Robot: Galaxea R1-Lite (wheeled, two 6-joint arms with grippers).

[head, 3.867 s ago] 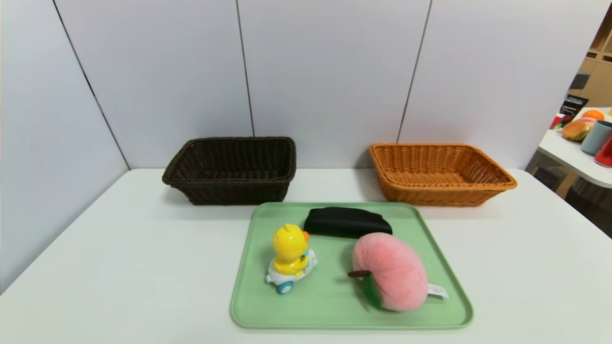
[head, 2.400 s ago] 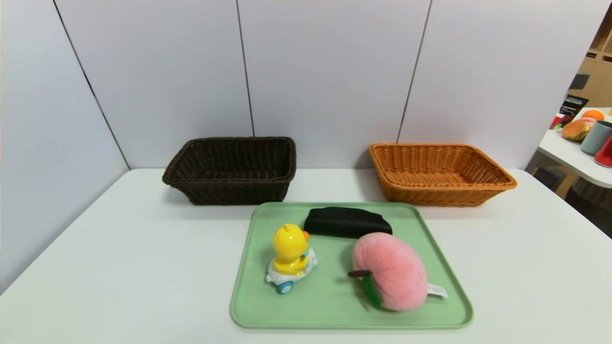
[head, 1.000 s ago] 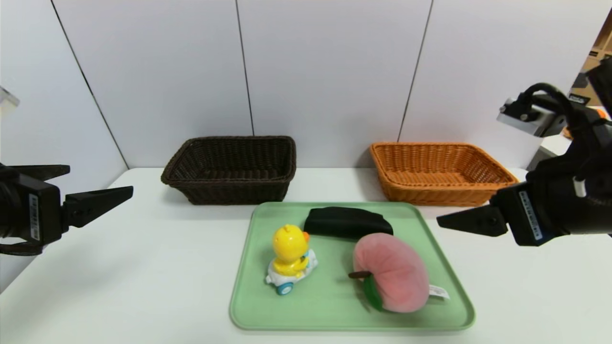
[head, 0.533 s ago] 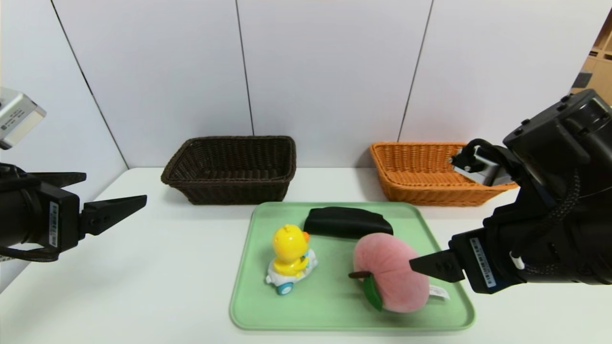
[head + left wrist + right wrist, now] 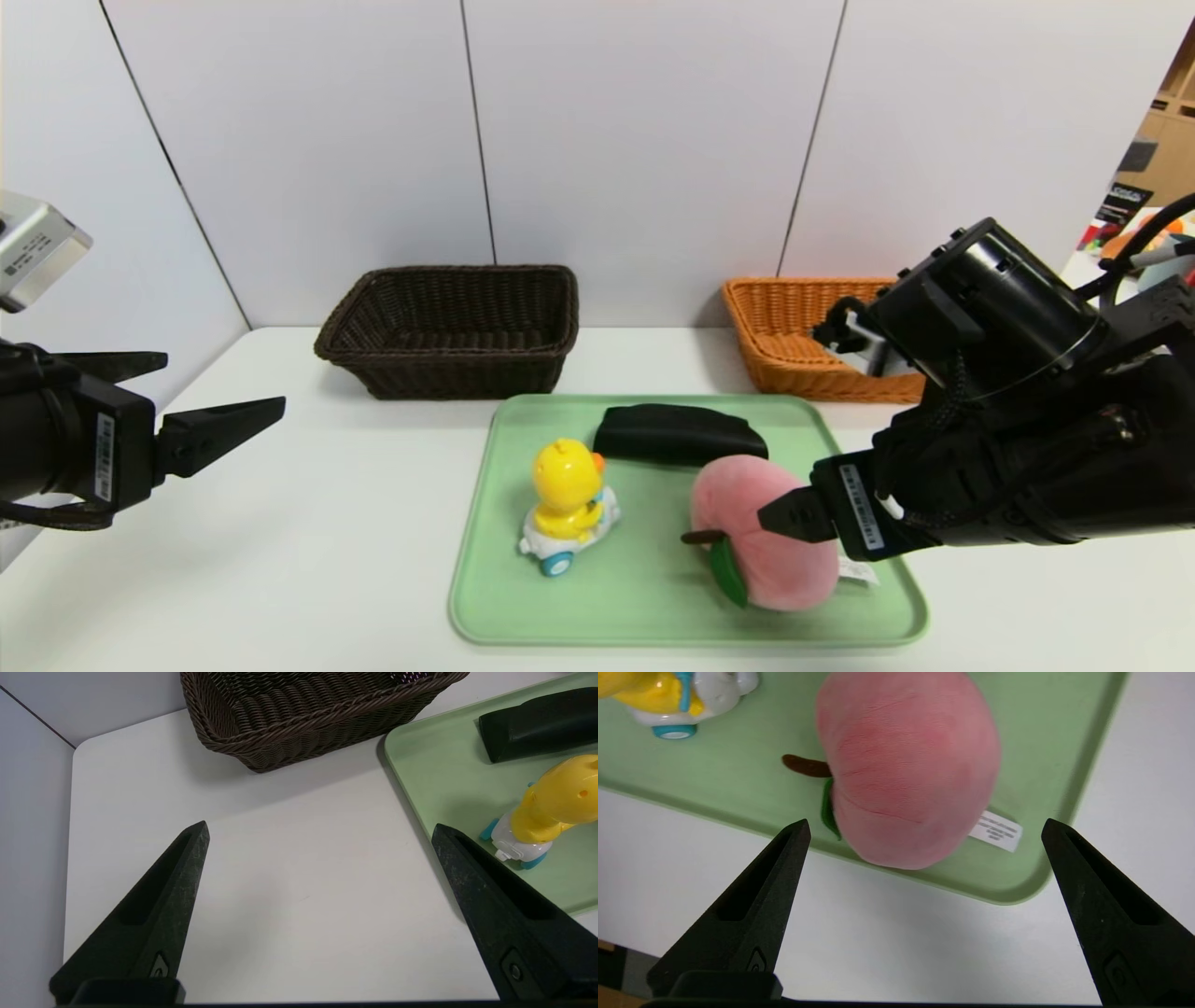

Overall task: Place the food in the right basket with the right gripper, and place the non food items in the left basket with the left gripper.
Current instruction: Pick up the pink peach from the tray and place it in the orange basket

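Right tool (image 5: 780, 515) has dropped in over the plush peach (image 5: 761, 532), jaws wide, nothing held. Peach lies on the green tray (image 5: 653, 597), nearest corner, tag toward the table edge. Duck toy (image 5: 566, 504) sits beside the peach; black pouch (image 5: 680, 434) just behind it. Beyond the tray: dark basket (image 5: 453, 331), orange basket (image 5: 794, 341). Left tool (image 5: 201, 401) hangs wide, well left of the tray. Best: straddle the peach's middle, avoid stem and leaf.

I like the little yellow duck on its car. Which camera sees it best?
The head view: the duck toy shows whole there, standing on the green tray beside the plush peach. The left wrist view cuts off part of its head. The right wrist view catches only its lower part.
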